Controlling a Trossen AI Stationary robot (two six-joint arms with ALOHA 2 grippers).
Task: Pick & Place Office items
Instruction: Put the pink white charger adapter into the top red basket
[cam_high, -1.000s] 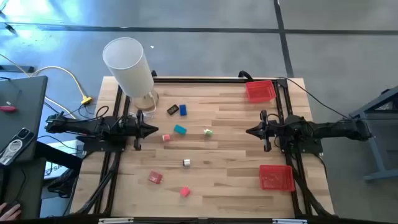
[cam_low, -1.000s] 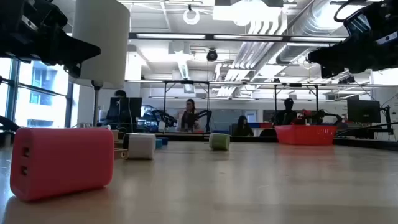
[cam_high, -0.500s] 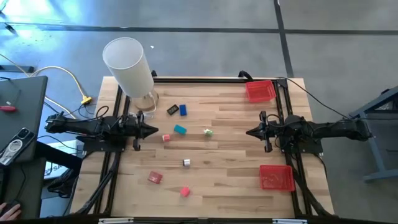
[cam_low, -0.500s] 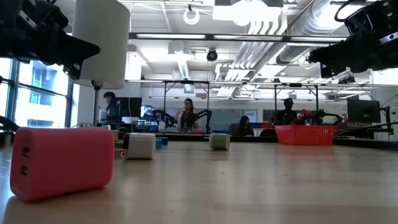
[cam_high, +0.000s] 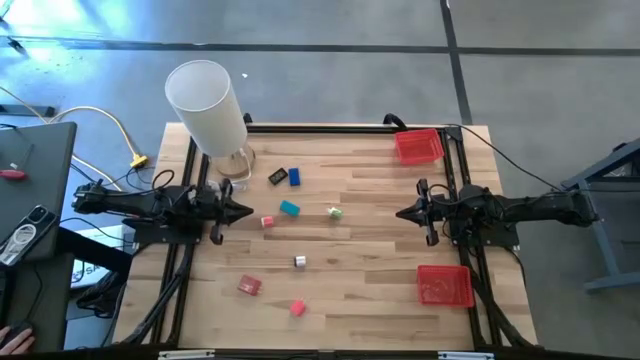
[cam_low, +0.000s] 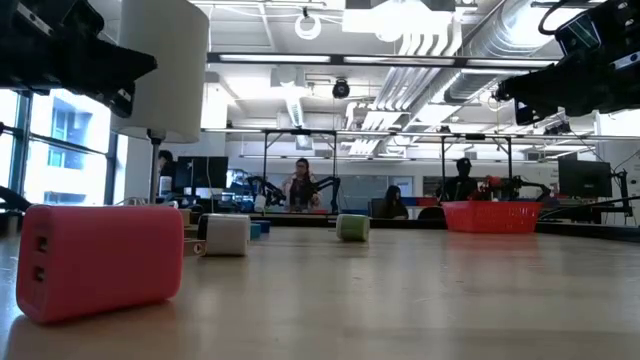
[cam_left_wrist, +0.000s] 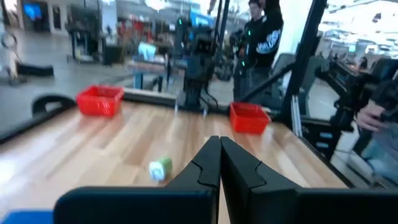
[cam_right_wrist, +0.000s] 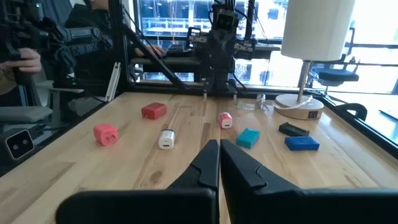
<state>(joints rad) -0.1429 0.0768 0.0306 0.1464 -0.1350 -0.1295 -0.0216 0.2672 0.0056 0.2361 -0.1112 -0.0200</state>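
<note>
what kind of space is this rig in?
Probably an open robotics lab or workshop. Exposed ceiling ducts, a second robot rig on the next bench and people at workstations lie beyond the wooden table.

You have two matching arms, dark almost to black, built of slim jointed links; each thickens into a blocky wrist before narrowing to its tip; the left pincer (cam_high: 246, 210) and the right pincer (cam_high: 400, 212) each end in two tapered black fingers (cam_right_wrist: 239, 169) with angular, faceted sides; dark cables trail from each arm's base along black frame rails.
</note>
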